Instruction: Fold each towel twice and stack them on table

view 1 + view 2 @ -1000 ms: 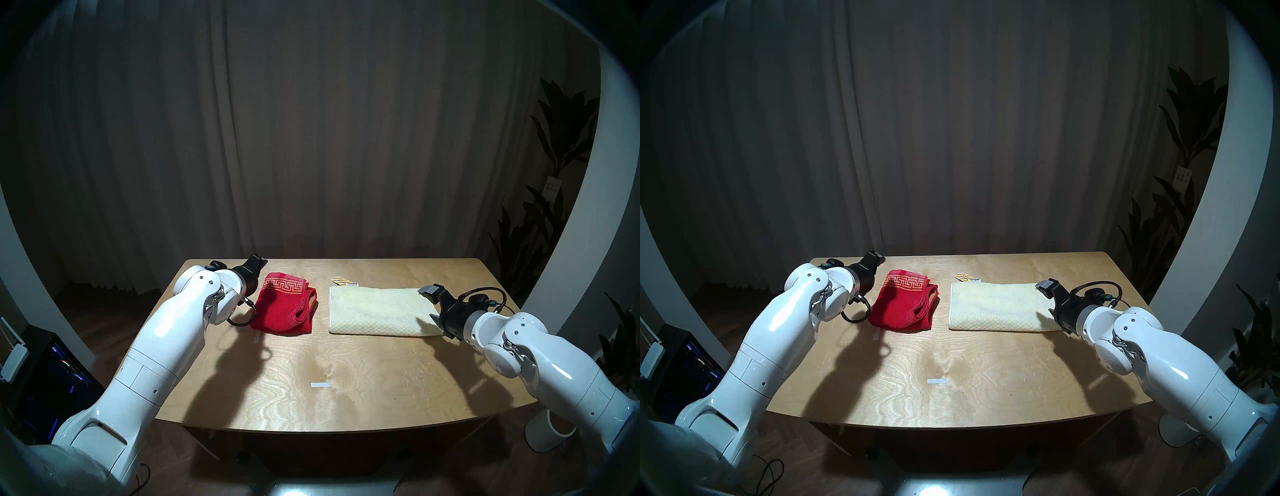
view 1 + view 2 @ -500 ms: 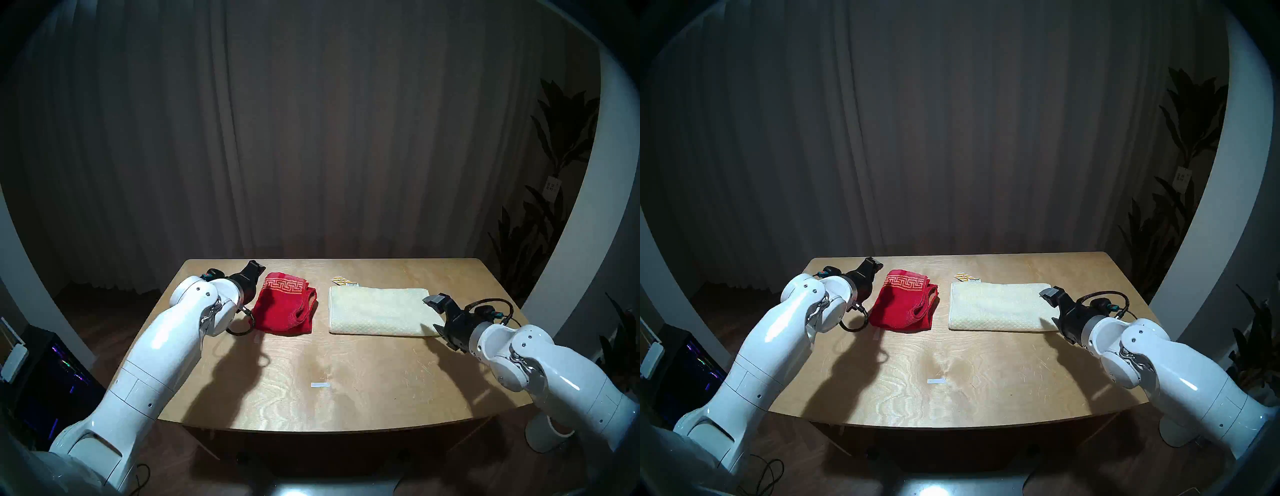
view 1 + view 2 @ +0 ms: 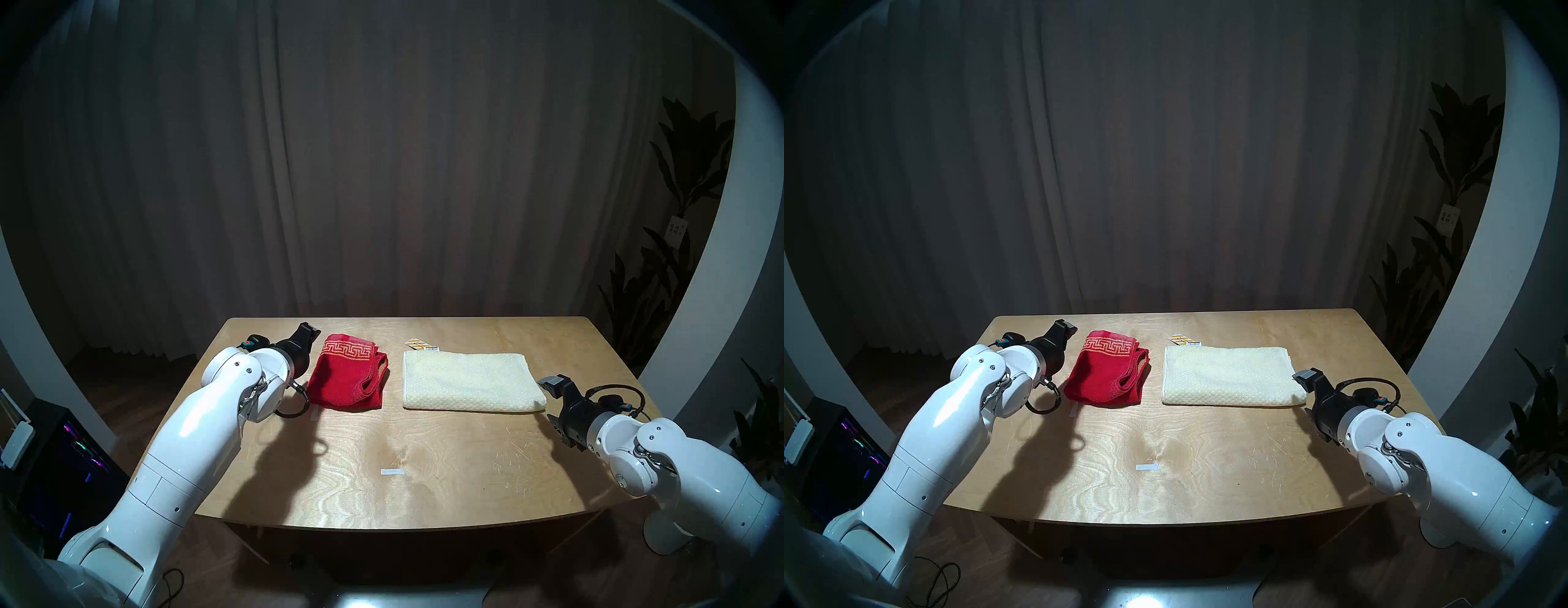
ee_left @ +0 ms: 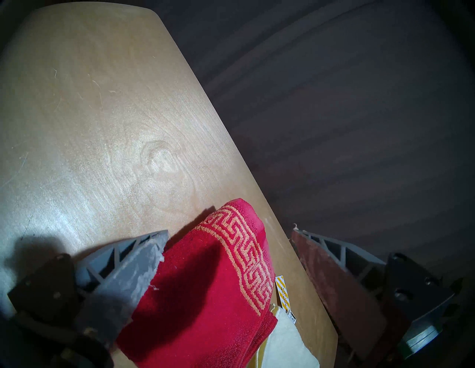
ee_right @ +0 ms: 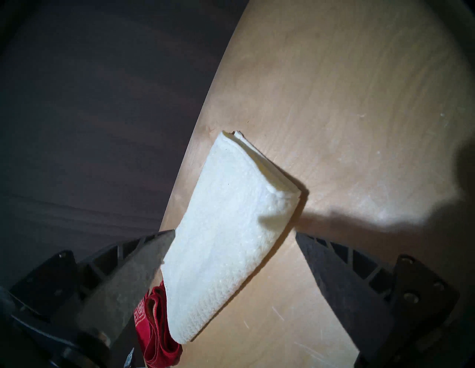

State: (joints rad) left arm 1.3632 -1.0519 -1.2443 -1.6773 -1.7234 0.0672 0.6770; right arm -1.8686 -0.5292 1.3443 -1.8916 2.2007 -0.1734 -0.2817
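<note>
The red towel (image 3: 348, 375) with its Greek-key border lies folded and a bit rumpled on the far left of the plywood table (image 3: 424, 467). The cream-white dotted towel (image 3: 466, 382) lies folded flat to its right, apart from it. My left gripper (image 3: 309, 330) is open and empty just left of the red towel's far corner; the left wrist view shows the red towel (image 4: 205, 295) beyond its spread fingers. My right gripper (image 3: 551, 401) is open and empty just off the cream towel's right end; the right wrist view shows the cream towel (image 5: 231, 231) ahead of it.
A small striped paper tag (image 3: 420, 344) lies at the cream towel's far left corner. A white tape mark (image 3: 392, 471) is near the table's front middle. A computer case (image 3: 63, 458) stands on the floor at left, and plants (image 3: 679, 254) and a white stand base (image 3: 674, 530) at right.
My right gripper has drawn back to the right and nearer, off the cream towel's right end. My left arm has pulled back slightly to the left. Both towels lie unmoved.
</note>
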